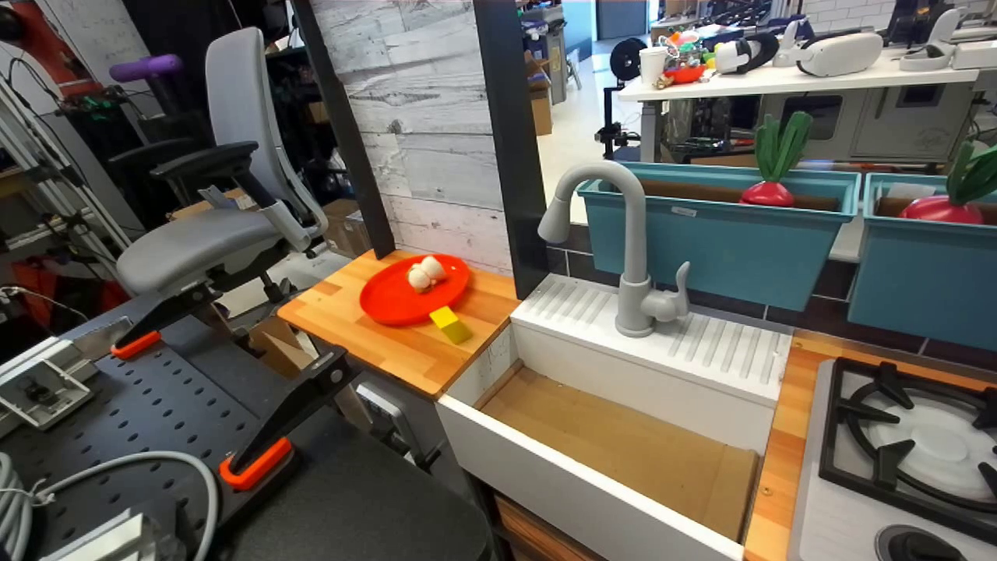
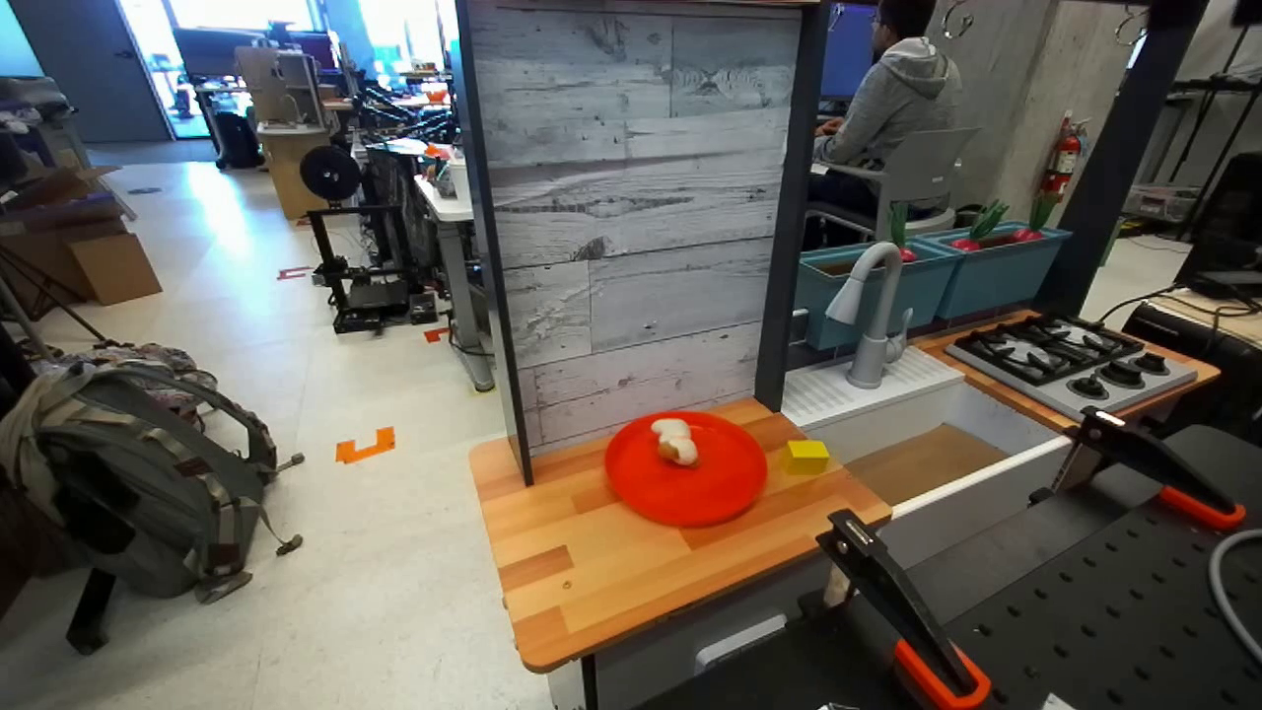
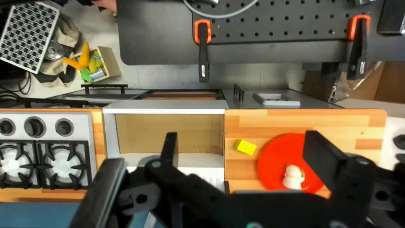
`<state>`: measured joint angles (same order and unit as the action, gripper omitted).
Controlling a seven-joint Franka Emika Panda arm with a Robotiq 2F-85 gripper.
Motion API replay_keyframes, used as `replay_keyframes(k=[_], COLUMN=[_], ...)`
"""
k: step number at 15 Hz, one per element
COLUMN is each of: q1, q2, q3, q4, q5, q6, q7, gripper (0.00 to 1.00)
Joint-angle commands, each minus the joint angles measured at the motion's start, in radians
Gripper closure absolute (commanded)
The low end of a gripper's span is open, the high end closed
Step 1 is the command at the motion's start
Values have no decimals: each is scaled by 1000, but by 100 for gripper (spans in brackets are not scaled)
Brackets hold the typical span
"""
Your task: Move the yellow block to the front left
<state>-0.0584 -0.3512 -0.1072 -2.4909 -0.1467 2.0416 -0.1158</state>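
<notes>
In the wrist view, the plate (image 3: 280,152) and the block (image 3: 246,147) lie on the counter (image 3: 319,122); the block sits between 9 and 10 o'clock of the plate, just beside it, apart. A lump (image 3: 292,177) rests on the plate toward 6 o'clock. The sink (image 3: 202,160) adjoins the counter at 9 o'clock, the stove (image 3: 49,134) beyond it. Across a gap at 12 o'clock, the table (image 3: 155,34) bears 2 clamps (image 3: 203,50). In an exterior view, the faucet (image 1: 635,257) stands at 12 o'clock of the sink.
</notes>
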Motion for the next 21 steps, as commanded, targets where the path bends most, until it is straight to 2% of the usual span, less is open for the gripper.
replay_keyframes(k=[1,4,7,10,12,15,17,21], q1=[-1,-2,-10,-42,-79,-135,-154,-144], q2=[156,291,431,571,668,806,893,1028], q3=[-22,-30,-22,24,66,121,139,147], q4=[-21,-35,-25,16,67,158,219,331], q5=[86,184,308,473,545,575,548,501], q6=[246,438,571,651,662,666,671,671], q7=[-7,-44,-116,-210,-240,-228,-194,-116], gripper=[0,0,0,0,0,0,0,0])
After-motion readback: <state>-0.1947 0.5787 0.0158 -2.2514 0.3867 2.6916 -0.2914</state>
